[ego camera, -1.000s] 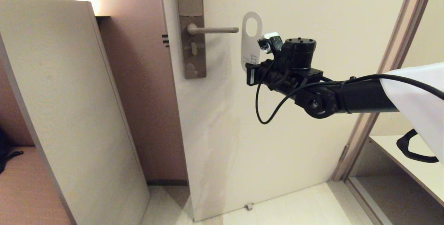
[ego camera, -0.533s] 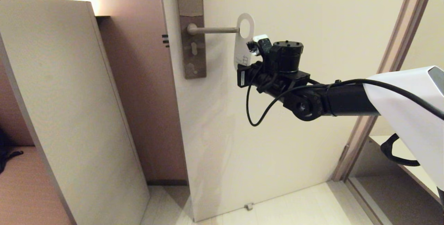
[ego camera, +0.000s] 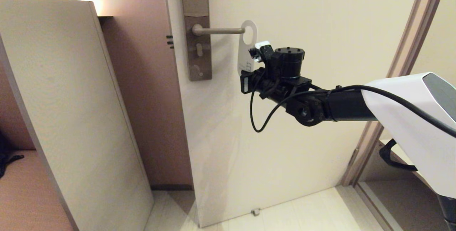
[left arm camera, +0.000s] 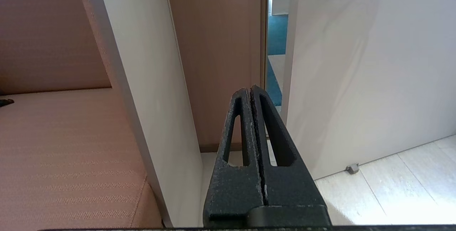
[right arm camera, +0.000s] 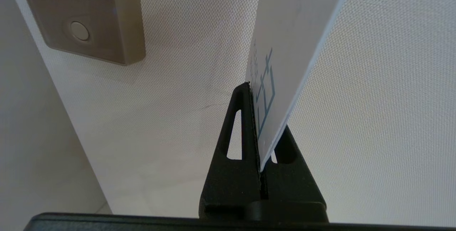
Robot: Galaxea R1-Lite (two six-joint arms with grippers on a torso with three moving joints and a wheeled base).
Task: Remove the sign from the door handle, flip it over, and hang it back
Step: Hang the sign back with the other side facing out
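Sign (ego camera: 244, 58) sits pinched by its lower part in the right gripper (right arm camera: 262, 142), whose jaws are closed flat on the card's two faces, so that the card stands stiff above the claw and its hole can be steered. Just above the claw, that hole meets the free tip of the door handle (ego camera: 218, 30), apparently ready to slide on. Beyond it the handle runs to its plate (ego camera: 197, 47) on the door (ego camera: 302, 10). Away from this, the left gripper (left arm camera: 252, 124) hangs shut and empty.
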